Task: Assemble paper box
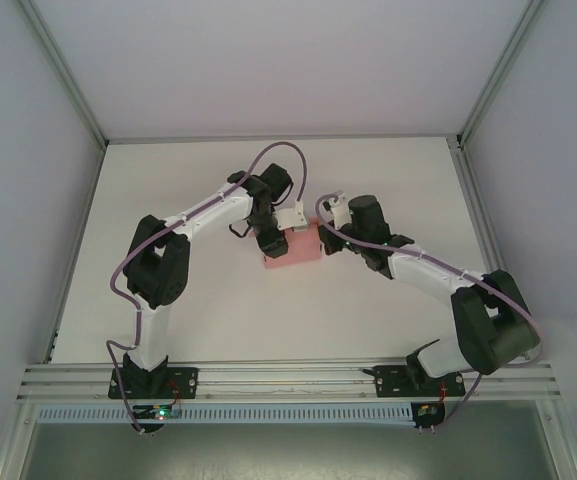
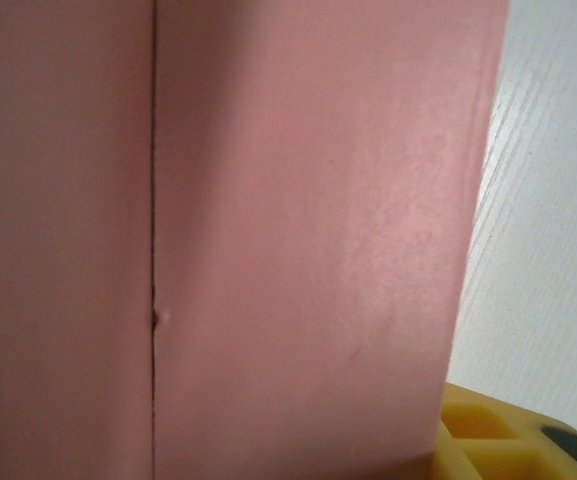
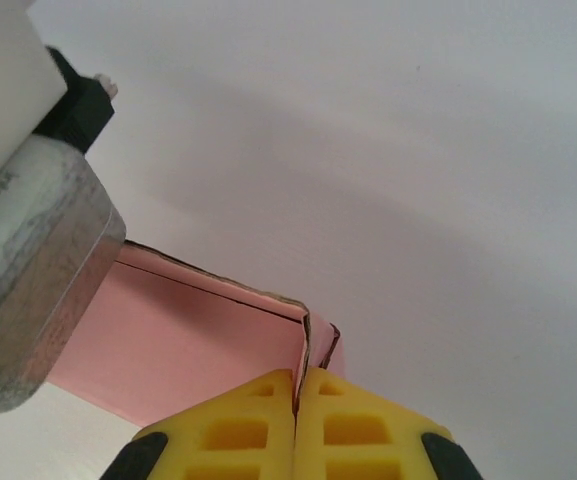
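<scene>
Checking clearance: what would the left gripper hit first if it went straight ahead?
The paper box: its pink wall stands directly ahead of the left gripper, seemingly very close, though depth is unclear.

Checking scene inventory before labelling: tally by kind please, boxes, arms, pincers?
Pink paper box: 1
Robot arms: 2 (left arm, right arm)
Pincers: 2 (left pincer, right pincer)
Total: 5

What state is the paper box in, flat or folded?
Folded: the paper box has walls meeting at a corner, pinched by the right gripper. Closed? Cannot tell.
</scene>
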Motion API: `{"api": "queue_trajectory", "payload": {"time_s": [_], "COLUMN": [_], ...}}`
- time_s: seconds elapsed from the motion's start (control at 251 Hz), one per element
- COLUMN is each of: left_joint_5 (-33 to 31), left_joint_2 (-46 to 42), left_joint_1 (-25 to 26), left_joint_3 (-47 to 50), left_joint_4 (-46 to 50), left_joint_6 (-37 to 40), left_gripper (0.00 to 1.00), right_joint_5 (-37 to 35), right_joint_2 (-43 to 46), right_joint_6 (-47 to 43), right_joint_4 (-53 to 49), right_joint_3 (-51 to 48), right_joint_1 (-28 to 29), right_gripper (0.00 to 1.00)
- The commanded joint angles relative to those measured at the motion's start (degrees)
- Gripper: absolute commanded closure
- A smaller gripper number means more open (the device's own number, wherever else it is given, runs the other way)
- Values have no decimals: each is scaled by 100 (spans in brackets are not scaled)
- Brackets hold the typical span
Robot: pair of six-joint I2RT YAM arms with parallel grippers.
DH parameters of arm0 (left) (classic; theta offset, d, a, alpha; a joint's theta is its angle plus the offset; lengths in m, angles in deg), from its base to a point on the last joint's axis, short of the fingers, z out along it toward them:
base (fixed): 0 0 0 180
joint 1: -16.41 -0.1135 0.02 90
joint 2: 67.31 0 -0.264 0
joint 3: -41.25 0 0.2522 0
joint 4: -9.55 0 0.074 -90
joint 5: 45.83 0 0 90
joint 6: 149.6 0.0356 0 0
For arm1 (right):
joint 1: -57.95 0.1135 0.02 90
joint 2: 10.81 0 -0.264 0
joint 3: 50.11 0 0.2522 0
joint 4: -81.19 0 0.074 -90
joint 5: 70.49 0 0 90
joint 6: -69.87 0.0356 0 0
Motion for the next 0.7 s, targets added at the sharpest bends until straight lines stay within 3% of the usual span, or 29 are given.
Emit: {"api": "queue_trajectory", "payload": {"time_s": [0.0, 0.235, 0.403, 0.694], "left_joint_5": [156, 77, 86, -1327], "left_joint_2": [-14, -133, -539, -1585], "left_joint_1": [42, 43, 44, 40], "left_joint_3": [-123, -349, -363, 365], "left_joint_4": [-572, -357, -432, -356], "left_joint_6": [-346, -622, -945, -2013], "left_gripper": [48, 34, 0, 0], "right_joint_5": [-306, -806, -1150, -1388], "right_joint_2": [-115, 152, 313, -23], "right_joint_6": [-304, -294, -278, 90], "right_joint_4": [53, 284, 24, -434], "right_joint_3": [-495, -680, -546, -120], "right_joint_1": [461, 508, 609, 718], "right_gripper": [100, 100, 100, 100]}}
